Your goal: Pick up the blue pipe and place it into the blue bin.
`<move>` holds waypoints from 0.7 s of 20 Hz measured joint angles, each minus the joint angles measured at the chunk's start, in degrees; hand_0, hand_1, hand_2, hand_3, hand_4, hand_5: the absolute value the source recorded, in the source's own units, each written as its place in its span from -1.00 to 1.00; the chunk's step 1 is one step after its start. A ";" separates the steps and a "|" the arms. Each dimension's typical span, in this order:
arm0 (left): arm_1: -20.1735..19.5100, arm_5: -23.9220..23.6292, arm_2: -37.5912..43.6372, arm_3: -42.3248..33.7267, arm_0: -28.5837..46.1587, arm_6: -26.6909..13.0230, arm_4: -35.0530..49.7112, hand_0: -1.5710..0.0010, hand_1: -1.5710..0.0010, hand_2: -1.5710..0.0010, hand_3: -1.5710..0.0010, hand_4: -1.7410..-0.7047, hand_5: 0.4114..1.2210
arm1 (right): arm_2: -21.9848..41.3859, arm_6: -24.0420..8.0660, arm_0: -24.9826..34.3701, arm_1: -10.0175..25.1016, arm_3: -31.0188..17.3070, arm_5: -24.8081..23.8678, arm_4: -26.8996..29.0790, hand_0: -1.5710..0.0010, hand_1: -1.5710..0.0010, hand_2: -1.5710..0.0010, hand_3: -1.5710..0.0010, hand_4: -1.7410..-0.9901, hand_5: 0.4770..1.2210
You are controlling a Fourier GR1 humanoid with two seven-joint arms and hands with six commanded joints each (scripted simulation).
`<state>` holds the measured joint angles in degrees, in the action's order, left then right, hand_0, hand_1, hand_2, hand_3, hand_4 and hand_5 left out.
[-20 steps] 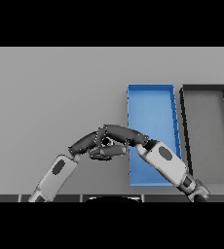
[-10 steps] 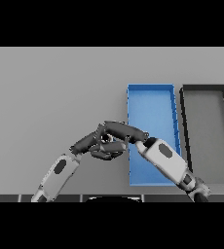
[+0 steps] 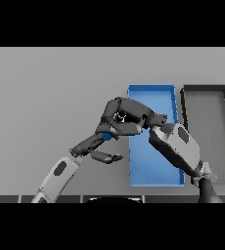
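**Pipe in the right hand, bin partly under it**

I have the right hand (image 3: pixel 126 117) raised over the desk (image 3: pixel 46 88), its fingers curled in a clench around something small. Only a scrap of blue shows at its lower left edge, which I take to be the blue pipe (image 3: pixel 106 136); the rest is hidden inside the grasp, so I cannot tell its long axis. My left hand (image 3: pixel 96 149) sits just below and left of it, fingers loosely extended and holding nothing, its fingertips close to that blue scrap.

The relation that matters: the blue bin (image 3: pixel 151 161) lies partly under the clenched hand, its left wall overlapped by the hand's outline in the head view. The bin's long axis runs away from me, so there is plenty of length to drop into. The right forearm already crosses over the bin's middle.

I judge the next move a short carry rightward. The dark bin (image 3: pixel 207 112) stands just beyond, so overshooting is the risk
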<state>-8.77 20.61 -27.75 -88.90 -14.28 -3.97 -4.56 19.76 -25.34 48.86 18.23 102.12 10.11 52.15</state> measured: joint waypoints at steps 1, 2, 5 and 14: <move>0.04 -0.06 -0.18 0.10 0.13 -0.81 -0.24 1.00 1.00 1.00 1.00 0.59 -0.77 | -1.41 0.99 2.44 0.56 -0.76 -0.99 1.83 -1.00 -1.00 -1.00 -1.00 -0.93 0.77; 0.03 -0.26 -0.06 -0.53 -0.01 -0.11 -0.15 1.00 1.00 1.00 1.00 0.60 -0.78 | -2.99 2.00 5.33 2.16 -2.20 -1.23 1.92 -1.00 -1.00 -1.00 -1.00 -0.94 0.75; -0.82 -0.05 -0.62 -1.70 1.08 1.48 -0.68 1.00 1.00 1.00 1.00 0.62 -0.79 | -6.21 3.85 11.11 4.95 -6.47 -5.39 1.64 -1.00 -1.00 -1.00 -1.00 -0.97 0.70; -1.21 0.49 0.43 -1.72 1.49 0.84 0.80 1.00 1.00 1.00 1.00 0.63 -0.81 | -11.54 1.49 6.37 11.83 -24.03 -7.99 -7.65 -1.00 -1.00 -1.00 -1.00 -1.00 0.72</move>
<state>-9.97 21.10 -27.32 -90.62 -12.79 -3.12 -3.76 8.22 -23.85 55.23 30.05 78.09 2.12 44.49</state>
